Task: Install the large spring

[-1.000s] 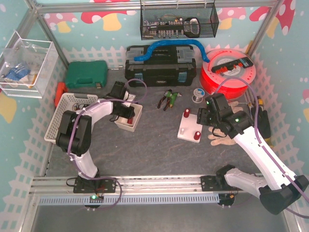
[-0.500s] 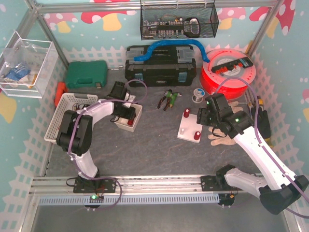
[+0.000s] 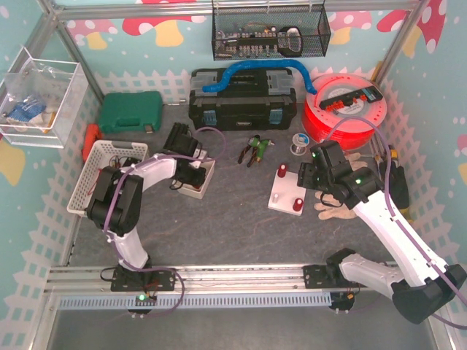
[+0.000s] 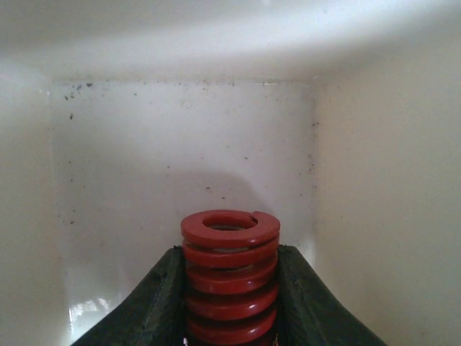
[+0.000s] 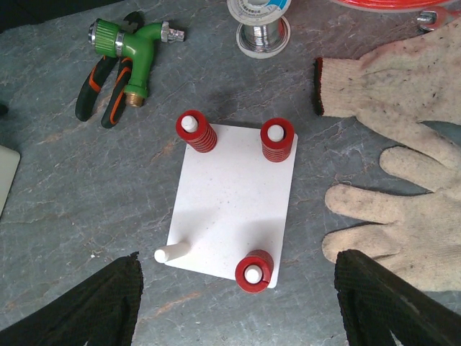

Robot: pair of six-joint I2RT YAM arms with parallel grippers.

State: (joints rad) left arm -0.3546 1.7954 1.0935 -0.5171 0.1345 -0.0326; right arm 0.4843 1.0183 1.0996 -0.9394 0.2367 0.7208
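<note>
left pincer (image 4: 229,254) clenched on the large spring (image 4: 230,245) in the bin (image 4: 180,144)
i'd lift straight up, keeping it upright for the bare peg (image 5: 171,253); right pincer (image 5: 239,259) hangs spread.

Grey slate-textured tabletop (image 3: 233,226); teal mushroom-print walls (image 3: 146,65) with white picket border (image 3: 171,82), far ahead of the left gripper (image 3: 191,173).

Green nozzle (image 5: 139,45) against pliers (image 5: 92,92) — white glove (image 5: 392,151) well apart.
</note>
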